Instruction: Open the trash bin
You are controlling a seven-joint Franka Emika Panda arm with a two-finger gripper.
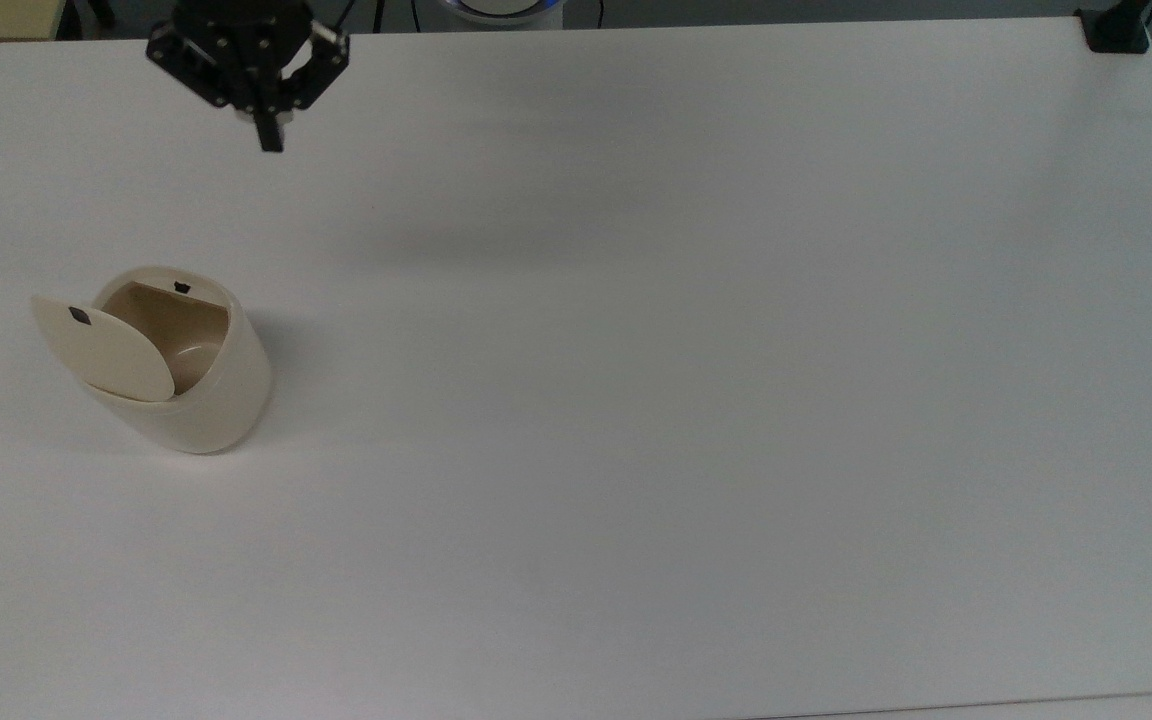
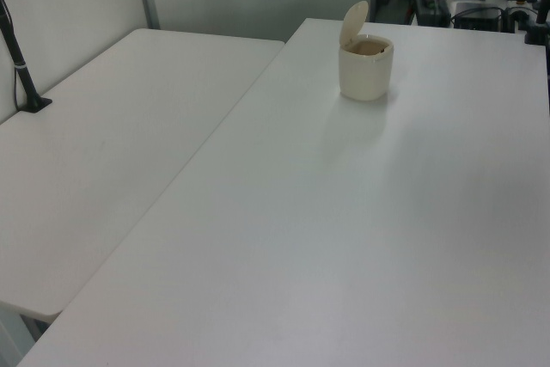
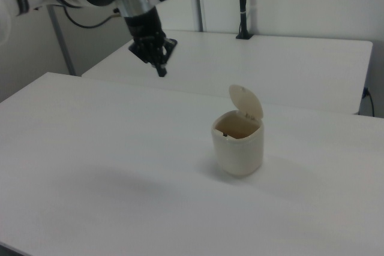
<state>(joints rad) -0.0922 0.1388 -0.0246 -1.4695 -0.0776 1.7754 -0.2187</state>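
The cream-beige trash bin (image 1: 211, 405) stands near the top view's left edge with its lid (image 1: 104, 350) swung up on its hinge, so the brown inside (image 1: 176, 335) lies bare. The left view shows the trash bin (image 2: 365, 70) with the lid (image 2: 353, 23) standing upright, and the right view shows the trash bin (image 3: 239, 148) the same way. My gripper (image 1: 269, 140) hangs high above the table, far from the bin toward the top view's top edge, fingers shut with nothing held. In the right view the gripper (image 3: 161, 71) sits up and to the left of the bin.
The bin stands on a wide white table (image 1: 686, 400). A black clamp (image 1: 1116, 30) sits at the table's far corner in the top view's upper right. A second white table (image 2: 112, 143) adjoins in the left view, with a black post (image 2: 21, 75).
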